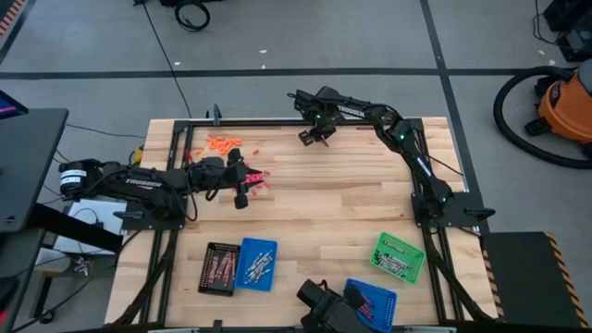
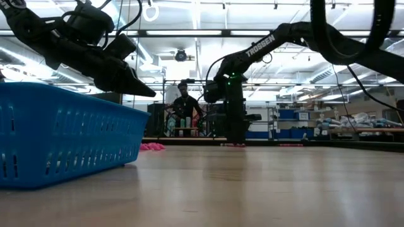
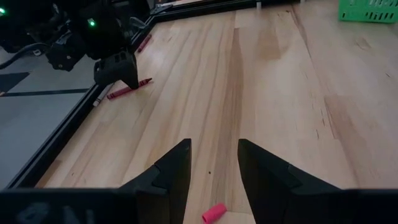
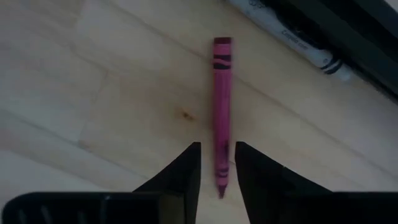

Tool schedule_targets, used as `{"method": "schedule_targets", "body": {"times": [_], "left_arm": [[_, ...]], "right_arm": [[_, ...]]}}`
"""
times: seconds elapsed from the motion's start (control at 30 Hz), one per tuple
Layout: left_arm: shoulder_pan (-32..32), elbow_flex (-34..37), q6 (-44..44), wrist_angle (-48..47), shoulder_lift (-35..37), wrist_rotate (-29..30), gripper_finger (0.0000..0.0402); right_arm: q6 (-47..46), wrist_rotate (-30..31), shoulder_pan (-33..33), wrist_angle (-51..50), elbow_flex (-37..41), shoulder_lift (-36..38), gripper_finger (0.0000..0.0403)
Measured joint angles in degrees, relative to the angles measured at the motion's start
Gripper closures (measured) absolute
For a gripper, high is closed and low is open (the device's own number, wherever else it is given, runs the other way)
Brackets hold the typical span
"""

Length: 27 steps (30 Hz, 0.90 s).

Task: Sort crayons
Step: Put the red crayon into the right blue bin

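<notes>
The right gripper (image 4: 217, 163) is lowered with its fingers apart, a red-pink crayon (image 4: 221, 93) between them, aligned for clamping.

Grey floor (image 1: 305, 37) (taped lines), orange vacuum (image 1: 566, 104), strip-lit ceiling (image 2: 208, 34)

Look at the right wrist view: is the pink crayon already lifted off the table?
No, the pink crayon lies flat on the wood, its tip between the right tool's open fingers.
</notes>
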<state>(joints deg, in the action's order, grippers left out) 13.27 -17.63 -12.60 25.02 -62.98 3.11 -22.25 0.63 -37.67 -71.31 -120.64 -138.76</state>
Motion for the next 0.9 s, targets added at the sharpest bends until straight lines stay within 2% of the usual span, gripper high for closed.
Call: {"method": "schedule_targets", "body": {"times": [0.47, 0.9], "left_arm": [[-0.4, 0.0, -0.2, -0.1, 0.0, 0.0, 0.026], [-0.4, 0.0, -0.6, 0.0, 0.0, 0.0, 0.026]], "right_arm": [[3.3, 0.9, 0.0, 0.8, 0.0, -0.1, 0.0361], [5.1, -1.7, 0.9, 1.7, 0.0, 0.2, 0.0368]]}}
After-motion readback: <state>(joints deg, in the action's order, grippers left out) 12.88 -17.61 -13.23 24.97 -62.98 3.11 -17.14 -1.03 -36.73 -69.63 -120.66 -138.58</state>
